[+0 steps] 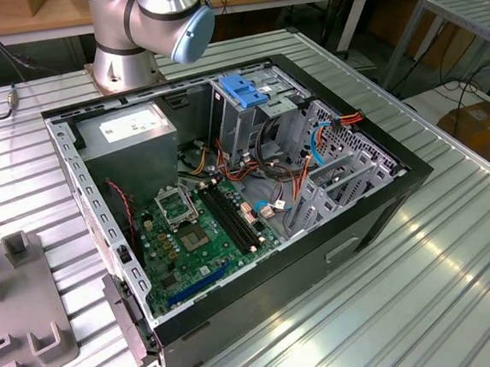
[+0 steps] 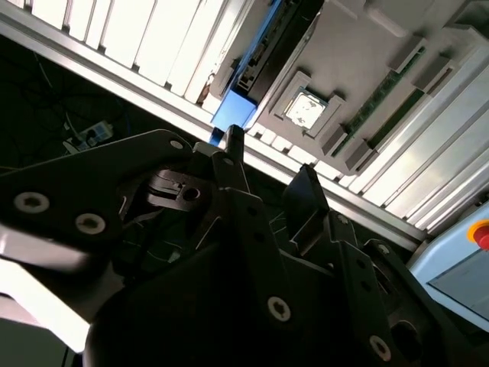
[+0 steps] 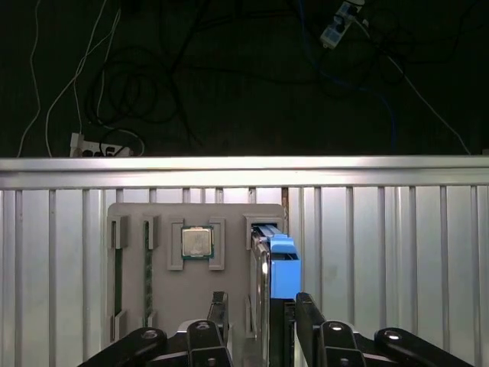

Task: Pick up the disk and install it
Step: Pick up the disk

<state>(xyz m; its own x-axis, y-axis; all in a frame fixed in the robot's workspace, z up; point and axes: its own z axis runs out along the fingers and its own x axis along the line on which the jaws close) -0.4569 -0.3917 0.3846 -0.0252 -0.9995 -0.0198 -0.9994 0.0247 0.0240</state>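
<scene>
My pincer (image 3: 261,317), fingers apart, over the disk (image 3: 281,269) standing in the grey tray (image 3: 137,222), at eight o'clock from the computer case (image 1: 361,238) in the exterior view.

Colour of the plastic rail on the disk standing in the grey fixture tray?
Blue plastic rail on the grey-metal disk; clearest in the first wrist view.

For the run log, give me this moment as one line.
stage: pick-up, pre-grasp | hand: open, astride disk | disk: upright in grey holder, not gripped | computer case: open
</scene>
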